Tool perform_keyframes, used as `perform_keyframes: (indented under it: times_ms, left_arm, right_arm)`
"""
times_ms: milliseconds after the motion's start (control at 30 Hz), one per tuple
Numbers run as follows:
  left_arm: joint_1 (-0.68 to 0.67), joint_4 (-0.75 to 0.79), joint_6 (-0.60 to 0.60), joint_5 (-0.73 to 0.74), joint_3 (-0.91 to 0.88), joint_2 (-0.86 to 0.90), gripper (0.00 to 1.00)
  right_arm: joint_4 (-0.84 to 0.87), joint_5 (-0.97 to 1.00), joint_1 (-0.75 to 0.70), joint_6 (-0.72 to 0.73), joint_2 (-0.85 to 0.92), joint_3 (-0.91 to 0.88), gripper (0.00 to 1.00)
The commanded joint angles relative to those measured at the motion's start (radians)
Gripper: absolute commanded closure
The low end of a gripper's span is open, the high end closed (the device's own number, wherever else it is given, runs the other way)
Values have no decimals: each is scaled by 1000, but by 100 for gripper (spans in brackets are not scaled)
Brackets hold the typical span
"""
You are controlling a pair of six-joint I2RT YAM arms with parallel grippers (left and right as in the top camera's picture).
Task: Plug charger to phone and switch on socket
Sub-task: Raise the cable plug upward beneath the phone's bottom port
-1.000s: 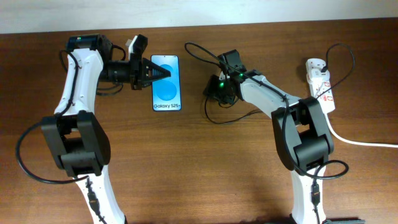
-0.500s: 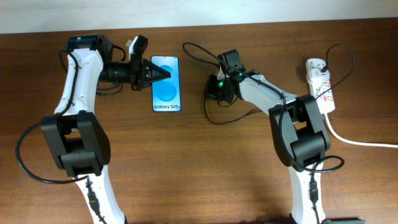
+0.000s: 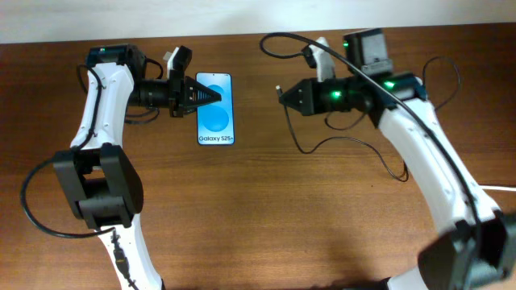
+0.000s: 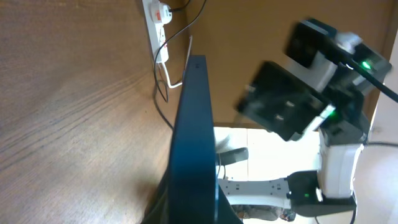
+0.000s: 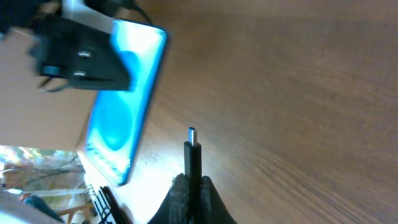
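The phone (image 3: 218, 121) is held up above the table with its blue screen lit. My left gripper (image 3: 211, 95) is shut on the phone's upper part. In the left wrist view the phone (image 4: 194, 124) shows edge-on between the jaws. My right gripper (image 3: 284, 94) is shut on the plug of the charger (image 5: 193, 146) and holds it above the table, right of the phone, tip pointing towards the table's far edge. The black cable (image 3: 339, 145) trails in loops behind. The socket (image 4: 157, 25) shows only in the left wrist view; overhead, my right arm hides it.
The thick white cord (image 3: 492, 188) runs off at the right edge. A loop of black cable (image 3: 278, 36) arches near the table's far edge. Bare wood lies between the phone and the plug and across the front of the table.
My right arm has lifted and swung back, raising the plug off the table so it now hovers right of the phone. The left arm and the phone have not moved.
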Motion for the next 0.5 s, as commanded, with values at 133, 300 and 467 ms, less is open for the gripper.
perform_keyframes:
  times_ms: [133,300,467]
  left_arm:
    - [4,-2,16,37,3,-39,100]
    - [1,-2,16,72,4,-39,100]
    - [-5,26,9,221,4,-39,100]
  right_arm:
    - [-222,-9,-29,-86,-322,-17,96]
    - [-82,-10,-27,118,-540,-329,96]
    - [414,-31,60,454,-525,-644,96]
